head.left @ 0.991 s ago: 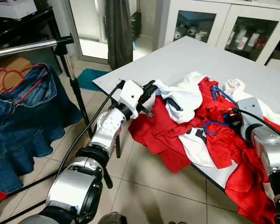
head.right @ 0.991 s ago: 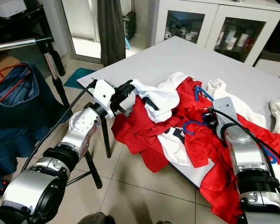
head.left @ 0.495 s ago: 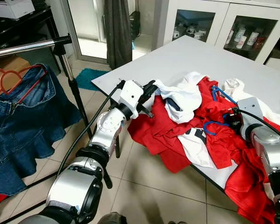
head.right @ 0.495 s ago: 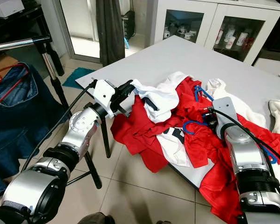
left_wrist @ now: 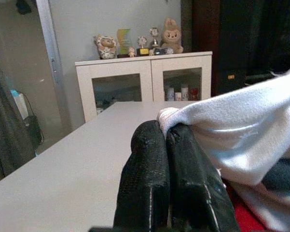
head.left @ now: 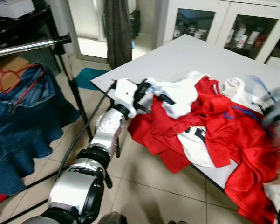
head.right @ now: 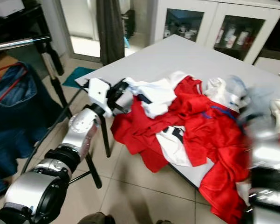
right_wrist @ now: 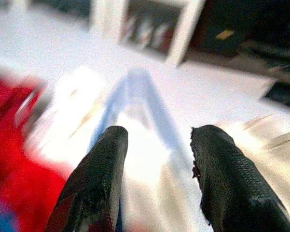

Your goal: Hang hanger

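Note:
A blue hanger shows as a blurred blue wedge between the fingers of my right gripper, which stand wide apart. From the head it is a faint blue arc over the right end of the clothes pile, next to my motion-blurred right arm. My left gripper is at the table's near left corner, shut on the edge of a white garment. That garment lies on a heap of red clothes.
The white table carries the pile, and red cloth hangs over its near edge. At the left, a metal rail on a black stand holds a red hanger with a denim skirt. A white glass-door cabinet stands behind.
My right arm has swung fast to the right and upward, lifting the blue hanger off the red clothes. The left gripper has shifted slightly left, still holding the white garment.

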Robot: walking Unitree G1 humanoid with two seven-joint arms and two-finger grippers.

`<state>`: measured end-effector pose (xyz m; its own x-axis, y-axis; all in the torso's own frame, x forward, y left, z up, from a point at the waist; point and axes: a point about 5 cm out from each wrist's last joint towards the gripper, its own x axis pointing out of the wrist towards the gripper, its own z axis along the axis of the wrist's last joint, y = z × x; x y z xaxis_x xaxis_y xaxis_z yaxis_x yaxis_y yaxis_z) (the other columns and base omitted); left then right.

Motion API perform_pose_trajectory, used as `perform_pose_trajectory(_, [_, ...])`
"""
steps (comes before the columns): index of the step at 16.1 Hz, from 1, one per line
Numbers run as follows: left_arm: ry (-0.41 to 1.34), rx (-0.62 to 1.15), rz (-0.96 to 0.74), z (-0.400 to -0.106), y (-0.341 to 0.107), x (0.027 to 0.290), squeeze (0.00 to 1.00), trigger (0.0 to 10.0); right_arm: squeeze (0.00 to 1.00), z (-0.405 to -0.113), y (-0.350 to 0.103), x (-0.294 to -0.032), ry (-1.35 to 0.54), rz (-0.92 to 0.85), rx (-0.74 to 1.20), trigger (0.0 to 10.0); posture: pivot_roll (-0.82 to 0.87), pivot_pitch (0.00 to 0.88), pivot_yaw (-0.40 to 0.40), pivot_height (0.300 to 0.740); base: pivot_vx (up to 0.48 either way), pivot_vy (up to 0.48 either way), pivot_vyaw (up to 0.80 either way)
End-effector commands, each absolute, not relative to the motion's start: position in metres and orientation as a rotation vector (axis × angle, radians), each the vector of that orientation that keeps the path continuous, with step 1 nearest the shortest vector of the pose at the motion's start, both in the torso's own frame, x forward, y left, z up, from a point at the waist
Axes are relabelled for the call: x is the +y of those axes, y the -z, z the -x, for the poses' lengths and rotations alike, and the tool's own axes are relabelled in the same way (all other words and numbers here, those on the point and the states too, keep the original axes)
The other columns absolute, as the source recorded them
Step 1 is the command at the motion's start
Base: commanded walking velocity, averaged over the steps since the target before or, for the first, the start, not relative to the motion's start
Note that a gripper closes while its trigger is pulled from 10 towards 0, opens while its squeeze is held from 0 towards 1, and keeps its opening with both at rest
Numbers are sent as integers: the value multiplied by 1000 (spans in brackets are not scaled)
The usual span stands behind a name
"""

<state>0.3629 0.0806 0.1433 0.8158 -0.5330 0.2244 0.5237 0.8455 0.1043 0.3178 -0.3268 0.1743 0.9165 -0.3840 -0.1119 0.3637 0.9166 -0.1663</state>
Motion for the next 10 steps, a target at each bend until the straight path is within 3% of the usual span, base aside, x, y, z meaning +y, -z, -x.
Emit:
perform_pose_trajectory(1, [563,-264,-32,-364,-147,78,0,10000,0,-323,-177,-314,309,127,129,10000,18,0,23,740,0,0,0])
perform_pose_trajectory(5, [567,-277,-31,-364,-151,75,0,10000,0,-328,-176,-293,206,122,109,10000,19,0,22,740,0,0,0])
perform_pose_trajectory(10, [566,-284,-41,-364,-151,78,0,10000,0,-321,-178,-308,306,224,114,10000,23,0,20,740,0,0,0])
